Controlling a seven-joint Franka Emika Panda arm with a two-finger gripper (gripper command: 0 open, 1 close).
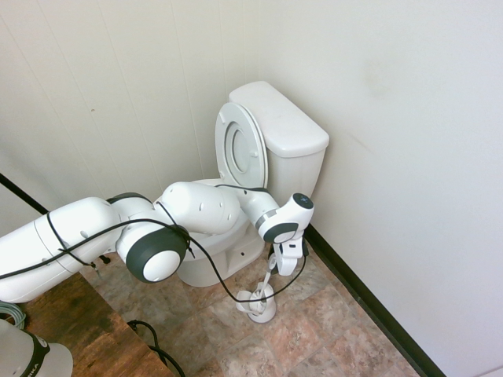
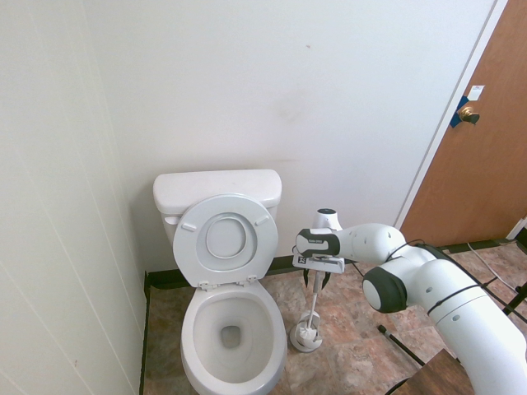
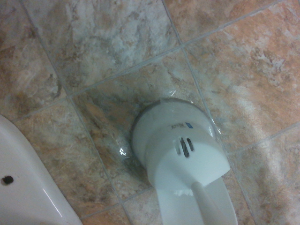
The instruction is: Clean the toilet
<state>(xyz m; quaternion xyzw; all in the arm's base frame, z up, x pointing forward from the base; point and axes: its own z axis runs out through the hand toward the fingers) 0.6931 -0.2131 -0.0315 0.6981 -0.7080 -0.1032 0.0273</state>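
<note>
One brush holder (image 2: 305, 336) with its upright handle (image 2: 314, 298) stands on the tiled floor (image 2: 346, 346) just beside the toilet (image 2: 230, 329). Above this holder the tool (image 2: 317, 278) is at the handle's top; I cannot tell whether it is spread or pinching. Behind the toilet is a white wall (image 2: 329, 99).

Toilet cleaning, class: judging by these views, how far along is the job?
Done: the toilet has its seat and lid raised, bowl exposed. In hand: the gripper is at the top of the toilet brush handle, brush in its holder on the floor beside the bowl. Left: lifting the brush out and scrubbing; nothing has entered the bowl.
</note>
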